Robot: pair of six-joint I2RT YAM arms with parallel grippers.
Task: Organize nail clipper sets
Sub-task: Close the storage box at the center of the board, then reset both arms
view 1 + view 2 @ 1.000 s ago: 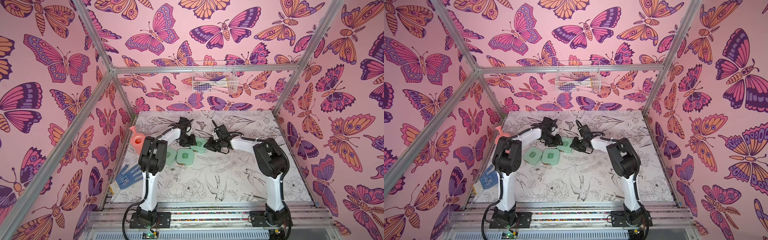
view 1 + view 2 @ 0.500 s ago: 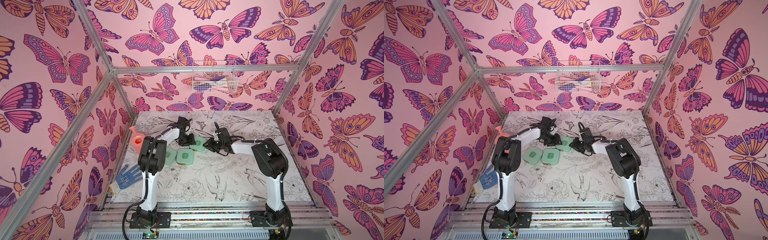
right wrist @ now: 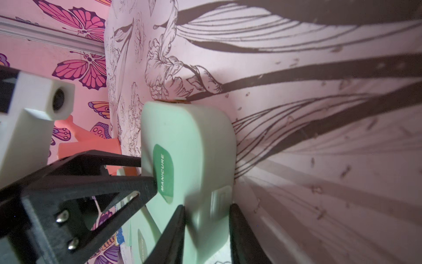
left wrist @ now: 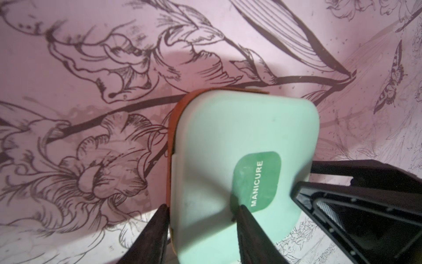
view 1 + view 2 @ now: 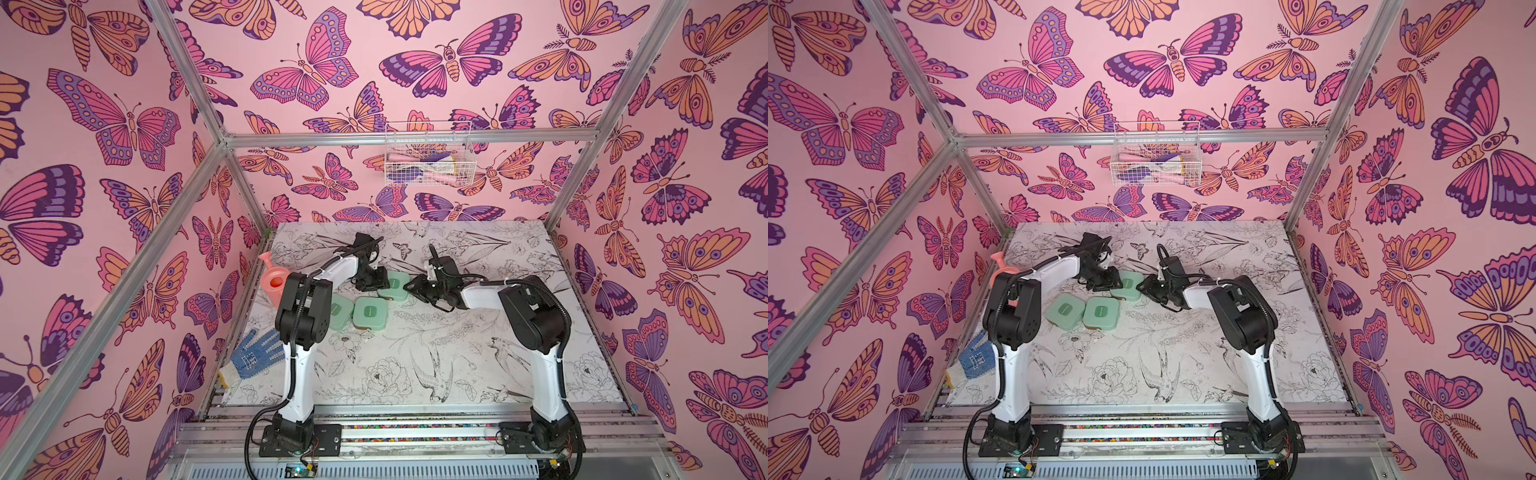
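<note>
Three closed mint-green nail clipper cases lie left of the table's middle. Two sit side by side (image 5: 340, 309) (image 5: 369, 311). The third case (image 5: 394, 285) (image 5: 1128, 284) lies just behind them, between both grippers. My left gripper (image 4: 201, 210) (image 5: 377, 279) is shut on its left edge, one finger on the lid by the green MANICURE label (image 4: 257, 180). My right gripper (image 3: 206, 208) (image 5: 415, 287) is shut on the opposite edge by the latch tab (image 3: 220, 196), with fingers against both faces. No loose metal tools show.
A pink watering can (image 5: 274, 282) stands by the left wall behind the left arm. A blue dotted glove (image 5: 253, 357) lies at the table's front left edge. A white wire basket (image 5: 428, 160) with brushes hangs on the back wall.
The right wrist has shifted slightly over the far case and its jaws have eased a little wider. The left gripper and the far case have shifted slightly left and back; the two near cases stay where they were.
</note>
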